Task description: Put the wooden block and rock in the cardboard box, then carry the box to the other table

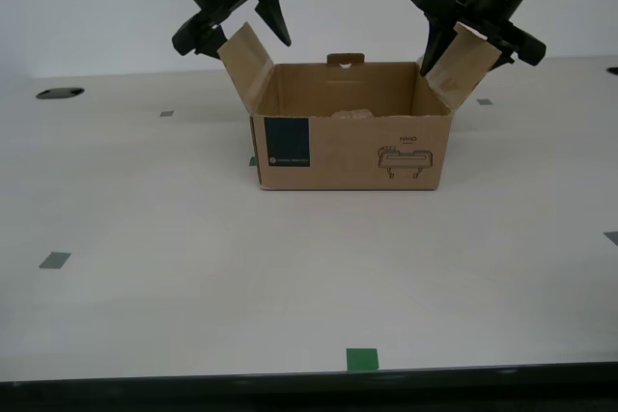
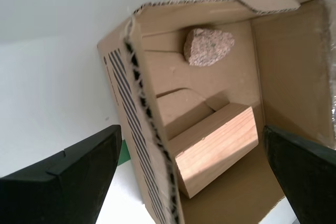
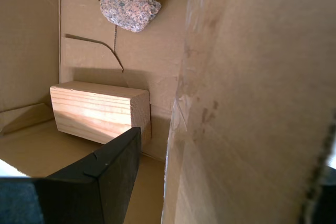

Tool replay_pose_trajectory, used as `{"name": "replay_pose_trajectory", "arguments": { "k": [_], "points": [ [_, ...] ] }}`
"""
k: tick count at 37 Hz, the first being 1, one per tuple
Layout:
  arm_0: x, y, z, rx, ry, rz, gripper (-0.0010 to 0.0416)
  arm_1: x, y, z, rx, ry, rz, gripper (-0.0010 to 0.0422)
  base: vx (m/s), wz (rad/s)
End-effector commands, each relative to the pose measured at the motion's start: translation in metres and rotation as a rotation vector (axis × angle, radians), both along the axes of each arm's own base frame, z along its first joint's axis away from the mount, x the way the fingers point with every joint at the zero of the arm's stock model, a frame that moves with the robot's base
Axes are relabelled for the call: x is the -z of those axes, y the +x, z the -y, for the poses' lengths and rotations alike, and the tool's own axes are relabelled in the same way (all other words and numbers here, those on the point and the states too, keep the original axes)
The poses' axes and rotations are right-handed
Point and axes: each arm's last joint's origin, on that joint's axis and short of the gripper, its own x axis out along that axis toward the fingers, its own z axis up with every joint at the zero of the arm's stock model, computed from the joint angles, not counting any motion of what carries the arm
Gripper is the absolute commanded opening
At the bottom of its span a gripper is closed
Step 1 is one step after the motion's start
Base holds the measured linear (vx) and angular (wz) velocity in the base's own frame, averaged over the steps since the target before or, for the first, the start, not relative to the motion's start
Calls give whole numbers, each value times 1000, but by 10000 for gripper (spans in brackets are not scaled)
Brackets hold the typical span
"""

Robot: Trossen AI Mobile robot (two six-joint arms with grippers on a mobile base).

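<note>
Your cardboard box (image 1: 352, 151) sits open on the beige surface (image 1: 193, 267), with wooden block (image 2: 215, 148) and rock (image 2: 208, 46) inside on its floor, apart. My second gripper (image 2: 191, 174) has its jaws wide, straddling one side flap's edge. My first gripper (image 3: 220, 182) straddles another flap; jaws not closed.

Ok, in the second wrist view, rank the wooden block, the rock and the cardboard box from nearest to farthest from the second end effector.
From my second end effector:
1. cardboard box: its side flap's edge stands between the open fingers.
2. wooden block: on the box floor, just past the flap.
3. rock: deeper in, near the far wall.
</note>
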Motion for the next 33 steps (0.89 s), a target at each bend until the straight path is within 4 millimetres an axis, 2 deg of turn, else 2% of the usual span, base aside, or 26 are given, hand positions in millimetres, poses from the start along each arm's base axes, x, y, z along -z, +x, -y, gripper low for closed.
{"name": "replay_pose_trajectory", "arguments": {
  "k": [1,19,33],
  "points": [
    [0,0,0,1,6,0,249,2,-3,0,1,4,-29,364,0,0],
    [0,0,0,0,6,2,283,4,-8,2,11,37,-62,364,0,0],
    [0,0,0,-1,6,2,234,5,-12,10,12,98,-41,364,0,0]
  ]
}}
